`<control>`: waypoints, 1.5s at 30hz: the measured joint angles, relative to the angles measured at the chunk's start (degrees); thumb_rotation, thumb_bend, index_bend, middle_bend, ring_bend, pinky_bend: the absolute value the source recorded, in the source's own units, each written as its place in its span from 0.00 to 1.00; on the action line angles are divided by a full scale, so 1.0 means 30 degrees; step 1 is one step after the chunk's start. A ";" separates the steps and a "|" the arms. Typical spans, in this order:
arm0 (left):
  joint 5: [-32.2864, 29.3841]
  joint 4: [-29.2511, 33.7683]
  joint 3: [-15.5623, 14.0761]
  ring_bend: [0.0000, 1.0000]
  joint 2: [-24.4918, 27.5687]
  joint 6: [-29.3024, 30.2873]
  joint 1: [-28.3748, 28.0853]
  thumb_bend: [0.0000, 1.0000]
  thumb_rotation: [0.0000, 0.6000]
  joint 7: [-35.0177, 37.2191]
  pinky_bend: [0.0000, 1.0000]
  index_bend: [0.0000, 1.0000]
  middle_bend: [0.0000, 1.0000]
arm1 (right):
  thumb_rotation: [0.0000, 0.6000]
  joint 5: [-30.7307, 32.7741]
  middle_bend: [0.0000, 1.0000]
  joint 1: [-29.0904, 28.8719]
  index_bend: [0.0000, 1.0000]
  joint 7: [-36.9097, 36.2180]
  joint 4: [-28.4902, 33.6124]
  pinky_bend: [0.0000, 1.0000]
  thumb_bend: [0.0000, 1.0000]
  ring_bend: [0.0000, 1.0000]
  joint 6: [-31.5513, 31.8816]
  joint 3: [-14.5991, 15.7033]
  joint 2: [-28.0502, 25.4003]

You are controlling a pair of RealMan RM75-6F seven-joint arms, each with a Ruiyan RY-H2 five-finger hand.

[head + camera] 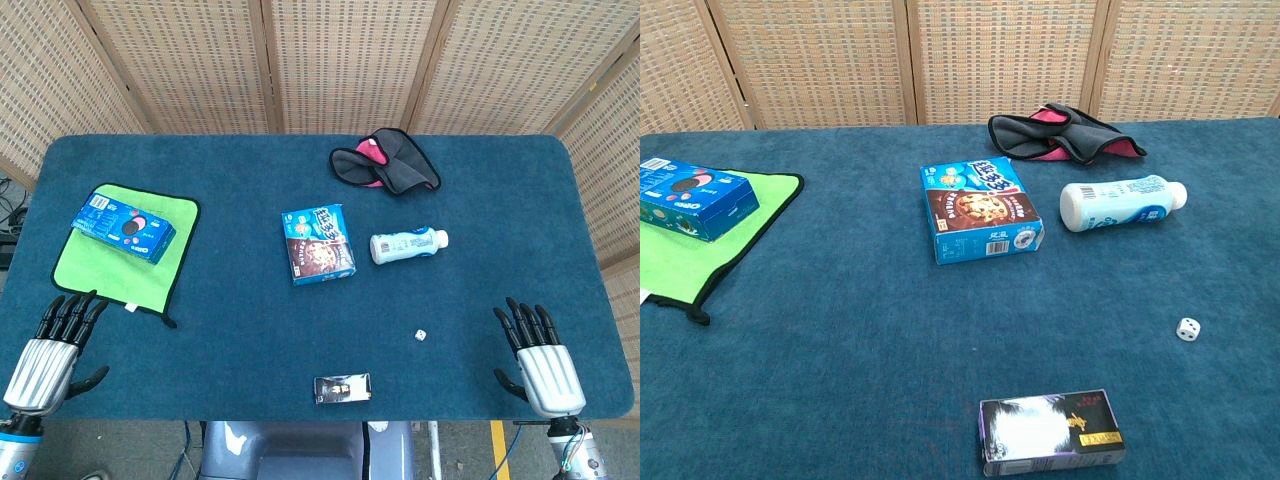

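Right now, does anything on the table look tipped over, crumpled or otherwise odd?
The bottle lies on its side beside the cookie box, cap on, nothing spilled. The grey and pink cloth behind it is bunched up, unlike the green cloth, which lies flat. A lone die sits apart.

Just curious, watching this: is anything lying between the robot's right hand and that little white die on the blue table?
Nothing visible does. The right hand is held open above the table's near edge, and only bare blue cloth separates it from the die. The small dark box lies off to the side, nearer the middle.
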State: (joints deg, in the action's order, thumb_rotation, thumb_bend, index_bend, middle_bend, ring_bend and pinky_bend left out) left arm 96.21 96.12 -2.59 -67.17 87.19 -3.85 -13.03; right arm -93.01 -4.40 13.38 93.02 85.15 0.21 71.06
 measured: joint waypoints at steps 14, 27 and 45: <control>0.0221 0.0017 -0.0095 0.00 0.0091 0.0088 0.0023 0.21 1.00 0.0191 0.00 0.00 0.00 | 1.00 0.0013 0.00 0.0012 0.00 -0.0125 0.0140 0.00 0.26 0.00 -0.0063 0.0061 -0.0085; 0.0200 -0.0021 -0.0018 0.00 0.0311 0.0283 0.0052 0.21 1.00 0.0734 0.00 0.00 0.00 | 1.00 -0.0055 0.00 0.0023 0.00 0.0293 0.0271 0.00 0.26 0.00 -0.0110 0.0111 -0.0041; 0.0511 0.0291 -0.0120 0.00 0.0348 0.0397 0.0105 0.21 1.00 0.0486 0.00 0.00 0.00 | 1.00 -0.0438 0.00 0.0180 0.00 0.0352 0.0465 0.00 0.26 0.00 0.0229 0.0263 -0.0196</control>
State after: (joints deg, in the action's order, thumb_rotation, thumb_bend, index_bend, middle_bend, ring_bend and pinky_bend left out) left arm 97.74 96.99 -2.95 -66.13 88.38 -3.53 -11.57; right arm -94.32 -3.86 14.44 94.41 85.84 1.00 70.47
